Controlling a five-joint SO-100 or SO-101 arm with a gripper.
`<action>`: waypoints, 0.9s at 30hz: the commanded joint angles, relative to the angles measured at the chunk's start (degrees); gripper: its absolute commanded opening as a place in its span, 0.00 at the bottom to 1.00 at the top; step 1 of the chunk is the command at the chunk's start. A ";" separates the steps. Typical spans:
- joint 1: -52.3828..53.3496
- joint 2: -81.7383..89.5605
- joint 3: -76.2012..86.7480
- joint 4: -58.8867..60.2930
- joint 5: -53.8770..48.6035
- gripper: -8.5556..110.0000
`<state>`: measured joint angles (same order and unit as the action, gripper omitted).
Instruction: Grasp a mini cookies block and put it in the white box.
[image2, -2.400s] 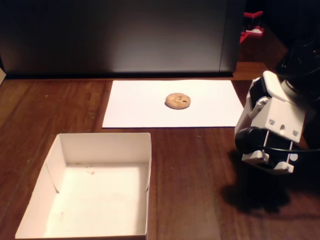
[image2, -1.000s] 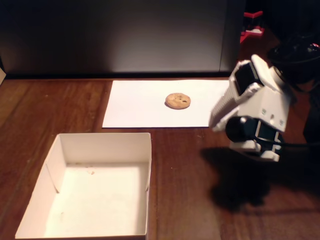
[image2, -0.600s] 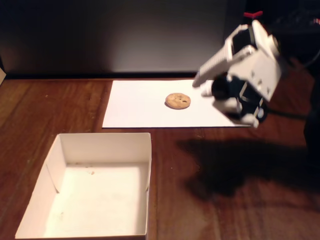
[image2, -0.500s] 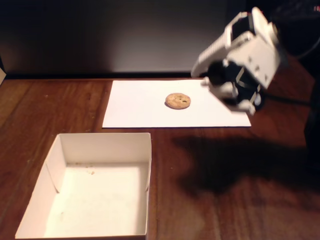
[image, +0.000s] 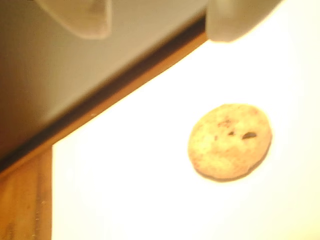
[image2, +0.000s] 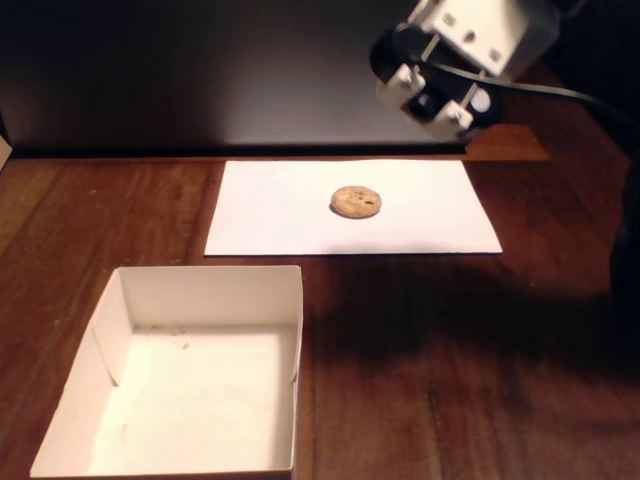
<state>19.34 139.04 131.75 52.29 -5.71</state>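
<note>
The mini cookies block (image2: 357, 202) is a round tan cookie with dark chip spots. It lies flat on a white paper sheet (image2: 290, 225) at the far middle of the table. In the wrist view the cookie (image: 230, 141) sits right of centre, below my fingertips. My gripper (image2: 437, 112) hangs in the air above and to the right of the cookie, not touching it. In the wrist view the gripper (image: 157, 20) has its two pale fingertips wide apart at the top edge, with nothing between them. The white box (image2: 210, 283) stands empty at the near left.
A dark upright panel (image2: 200, 70) runs along the back edge, just behind the paper. The brown wooden table (image2: 450, 380) lies bare at the right and between box and paper. A black cable (image2: 560, 92) trails from the arm at the top right.
</note>
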 joint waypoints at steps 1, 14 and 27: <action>0.35 -4.13 -12.04 2.55 0.97 0.16; 0.97 -33.40 -34.28 19.07 8.61 0.25; 7.56 -42.89 -39.11 21.45 16.08 0.36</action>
<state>25.58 95.62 99.40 73.92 9.14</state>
